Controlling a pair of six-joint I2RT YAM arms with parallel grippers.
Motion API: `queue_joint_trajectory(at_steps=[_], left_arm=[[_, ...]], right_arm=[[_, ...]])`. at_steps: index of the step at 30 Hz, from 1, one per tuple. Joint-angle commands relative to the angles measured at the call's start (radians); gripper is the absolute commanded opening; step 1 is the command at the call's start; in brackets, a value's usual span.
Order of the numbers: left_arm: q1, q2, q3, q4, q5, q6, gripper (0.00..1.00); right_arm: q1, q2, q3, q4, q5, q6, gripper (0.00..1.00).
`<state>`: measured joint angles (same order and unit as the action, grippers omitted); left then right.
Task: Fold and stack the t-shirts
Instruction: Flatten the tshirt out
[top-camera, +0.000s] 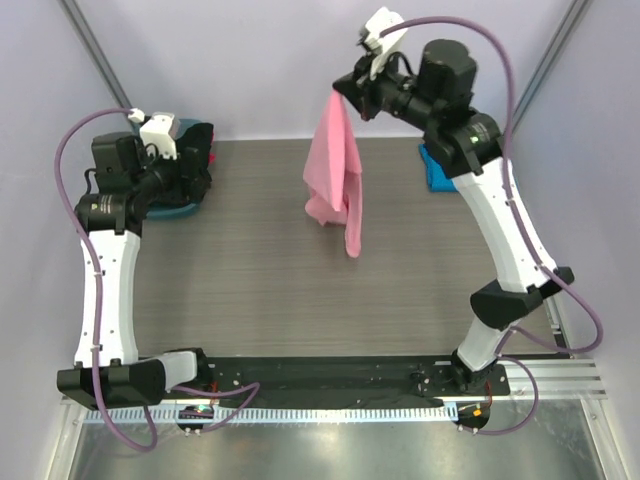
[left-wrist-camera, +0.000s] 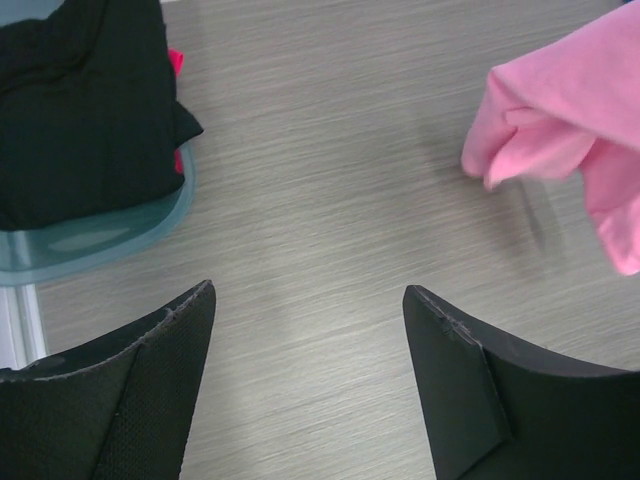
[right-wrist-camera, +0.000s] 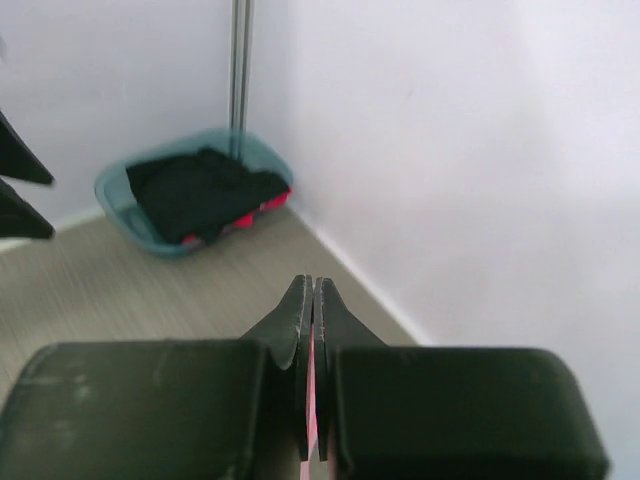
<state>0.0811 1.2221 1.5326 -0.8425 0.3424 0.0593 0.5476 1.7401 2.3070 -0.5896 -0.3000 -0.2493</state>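
Observation:
The pink t-shirt hangs in a long bunch from my right gripper, which is raised high over the far middle of the table. Its lower end trails near the table top. In the right wrist view the gripper is shut on a sliver of pink cloth. The pink shirt also shows in the left wrist view. The blue t-shirt lies folded at the far right, partly hidden by the right arm. My left gripper is open and empty, hovering by the tub at the far left.
A teal plastic tub at the far left corner holds black cloth with a bit of red under it; it also shows in the right wrist view. White walls close the back and sides. The wooden table top stretches between the arms.

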Motion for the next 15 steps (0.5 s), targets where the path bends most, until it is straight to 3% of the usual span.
queue_joint_trajectory(at_steps=[1,5,8,11,12,15], left_arm=[[0.006,0.001,0.043,0.011,0.073,-0.007,0.78],[-0.001,-0.012,0.025,-0.003,0.129,-0.016,0.8],[-0.027,-0.001,0.023,-0.033,0.13,0.002,0.8],[-0.044,0.005,0.029,-0.053,0.112,0.017,0.8],[-0.044,0.007,0.038,-0.056,0.113,0.02,0.8],[-0.046,0.005,0.046,-0.07,0.112,0.014,0.81]], right_arm=[[0.012,-0.099,0.046,0.114,-0.008,0.053,0.01],[0.012,-0.099,-0.162,0.099,-0.031,0.041,0.01],[0.015,-0.001,-0.242,0.1,-0.068,0.064,0.01],[0.029,0.125,-0.198,0.087,-0.111,0.114,0.02],[0.034,0.186,-0.155,0.059,-0.123,0.113,0.06],[0.038,0.295,-0.092,0.036,-0.062,0.105,0.5]])
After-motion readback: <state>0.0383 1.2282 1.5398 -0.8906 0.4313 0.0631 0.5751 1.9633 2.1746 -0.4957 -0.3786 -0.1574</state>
